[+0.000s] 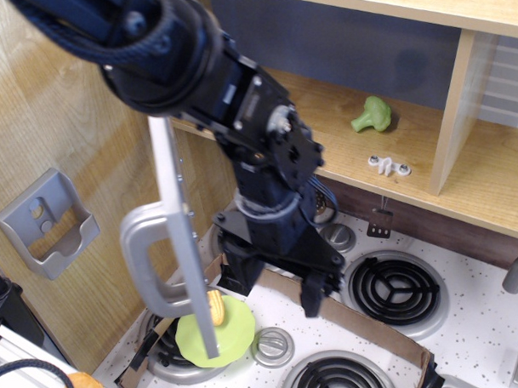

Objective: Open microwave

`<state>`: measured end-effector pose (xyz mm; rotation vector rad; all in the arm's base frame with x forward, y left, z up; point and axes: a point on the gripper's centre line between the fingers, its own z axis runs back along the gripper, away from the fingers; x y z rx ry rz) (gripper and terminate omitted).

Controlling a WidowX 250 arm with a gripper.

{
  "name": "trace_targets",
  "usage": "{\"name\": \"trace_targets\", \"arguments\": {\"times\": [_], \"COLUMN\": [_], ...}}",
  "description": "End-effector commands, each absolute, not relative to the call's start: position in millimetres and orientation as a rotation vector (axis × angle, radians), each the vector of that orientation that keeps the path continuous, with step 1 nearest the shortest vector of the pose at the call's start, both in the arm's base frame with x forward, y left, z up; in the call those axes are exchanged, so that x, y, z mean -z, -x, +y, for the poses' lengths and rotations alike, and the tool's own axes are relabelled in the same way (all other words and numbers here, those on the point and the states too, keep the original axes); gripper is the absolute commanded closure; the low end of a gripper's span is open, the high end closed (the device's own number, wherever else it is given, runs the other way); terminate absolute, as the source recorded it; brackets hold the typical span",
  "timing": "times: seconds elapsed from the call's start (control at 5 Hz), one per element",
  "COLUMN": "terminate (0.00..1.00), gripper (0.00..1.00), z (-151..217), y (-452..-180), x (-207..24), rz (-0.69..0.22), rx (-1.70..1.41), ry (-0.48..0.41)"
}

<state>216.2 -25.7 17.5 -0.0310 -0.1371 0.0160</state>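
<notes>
Jaws point(275, 283) spread, empty, pointing down over the cardboard tray point(366, 322) on the stovetop bench point(480, 322). Microwave point(324, 115) cavity exposed; door point(182, 239) swung wide, seen edge-on, long axis near vertical, silver handle point(142, 262) facing left. Door edge sits just left of jaws, apart. Broccoli point(373, 113) inside on the cavity floor.

The microwave point(180, 239) door stands wide open (toy broccoli point(372, 113) inside).
</notes>
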Motion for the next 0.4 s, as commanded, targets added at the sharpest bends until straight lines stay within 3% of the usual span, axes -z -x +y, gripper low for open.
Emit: {"name": "trace_targets", "arguments": {"times": [0.0, 0.2], "terminate": [0.0, 1.0], "gripper": [0.0, 0.0], "z": [-16.6, -16.6], "y": [-216.7, -216.7], "x": [-28.6, -28.6], "rz": [-0.205, -0.205], "rx": [-0.063, -0.063], "ry": [0.056, 0.056]}}
